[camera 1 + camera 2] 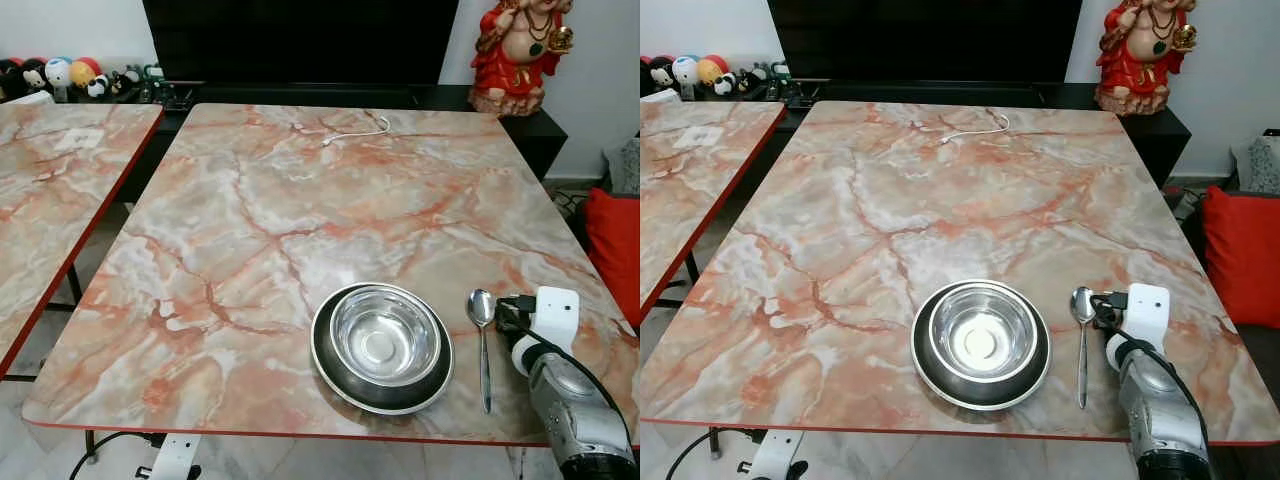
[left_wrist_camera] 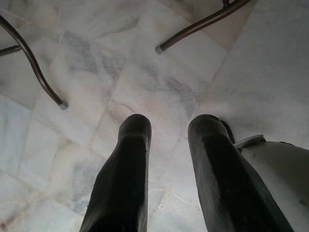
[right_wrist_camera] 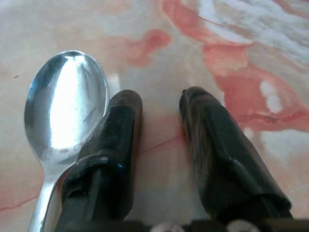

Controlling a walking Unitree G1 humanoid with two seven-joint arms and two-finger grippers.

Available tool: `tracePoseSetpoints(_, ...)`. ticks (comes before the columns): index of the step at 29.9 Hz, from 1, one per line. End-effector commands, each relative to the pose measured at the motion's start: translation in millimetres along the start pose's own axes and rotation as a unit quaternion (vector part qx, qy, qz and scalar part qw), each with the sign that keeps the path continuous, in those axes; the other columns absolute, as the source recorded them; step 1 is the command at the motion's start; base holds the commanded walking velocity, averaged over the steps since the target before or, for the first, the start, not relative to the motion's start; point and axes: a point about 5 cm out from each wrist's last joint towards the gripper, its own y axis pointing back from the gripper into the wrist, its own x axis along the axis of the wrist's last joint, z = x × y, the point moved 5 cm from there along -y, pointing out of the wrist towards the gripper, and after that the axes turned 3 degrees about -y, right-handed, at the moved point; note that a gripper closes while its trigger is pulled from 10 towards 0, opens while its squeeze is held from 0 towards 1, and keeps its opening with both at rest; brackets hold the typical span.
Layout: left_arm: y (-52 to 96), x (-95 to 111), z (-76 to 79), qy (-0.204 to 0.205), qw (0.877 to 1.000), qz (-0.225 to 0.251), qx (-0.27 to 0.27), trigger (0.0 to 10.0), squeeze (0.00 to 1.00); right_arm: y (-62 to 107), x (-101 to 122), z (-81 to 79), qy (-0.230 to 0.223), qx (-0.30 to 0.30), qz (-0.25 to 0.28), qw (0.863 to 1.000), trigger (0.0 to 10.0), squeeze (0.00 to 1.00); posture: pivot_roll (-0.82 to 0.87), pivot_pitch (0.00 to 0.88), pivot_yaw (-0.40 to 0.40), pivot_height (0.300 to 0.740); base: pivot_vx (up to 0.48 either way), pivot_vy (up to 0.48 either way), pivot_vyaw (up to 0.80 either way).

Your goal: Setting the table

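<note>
A steel bowl [image 1: 385, 338] sits in a dark-rimmed plate [image 1: 330, 375] near the front edge of the marble-patterned table [image 1: 300, 210]. A steel spoon [image 1: 483, 345] lies just right of the plate, bowl end away from me. My right gripper [image 3: 159, 104] rests low over the table right beside the spoon [image 3: 65, 104], open with nothing between its fingers; one finger [image 3: 113, 145] lies against the spoon's edge. The right arm [image 1: 565, 400] reaches in from the front right corner. My left gripper [image 2: 166, 125] hangs open below the table, over the tiled floor.
A white cable [image 1: 355, 133] lies at the table's far edge. A second marble-patterned table [image 1: 50, 190] stands to the left. A red figurine [image 1: 520, 50] sits on a dark cabinet behind, a red cushion [image 1: 615, 240] to the right. Metal chair legs [image 2: 203, 24] stand on the floor.
</note>
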Motion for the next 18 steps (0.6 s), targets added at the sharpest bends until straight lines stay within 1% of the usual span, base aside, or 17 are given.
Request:
tracePoseSetpoints(1, 0.8, -4, -1.8, -0.007, 1.0, -0.006, -0.001, 10.0, 0.0, -1.1, 2, -6.0, -0.001, 0.011, -0.001, 1.0, 10.0, 0.0, 0.04, 0.014, -0.017, 0.74, 0.0, 0.0, 0.0)
tracePoseSetpoints(7, 0.6, -3, -2.2, -0.007, 1.0, -0.005, -0.003, 10.0, 0.0, -0.3, 2, -16.1, -0.01, 0.033, -0.002, 0.999, 10.0, 0.0, 0.04, 0.008, -0.017, 0.74, 0.0, 0.0, 0.0)
tracePoseSetpoints(17, 1.4, -7, -1.9, -0.006, 1.0, -0.011, -0.003, 10.0, 0.0, -0.4, 1, -14.0, -0.01, 0.03, -0.002, 1.0, 10.0, 0.0, 0.04, 0.013, -0.02, 0.74, 0.0, 0.0, 0.0)
tracePoseSetpoints(18, 1.5, -7, -1.3, -0.006, 1.0, -0.012, -0.003, 10.0, 0.0, -0.6, 1, -11.5, -0.009, 0.025, -0.001, 1.0, 10.0, 0.0, 0.04, 0.013, -0.021, 0.74, 0.0, 0.0, 0.0)
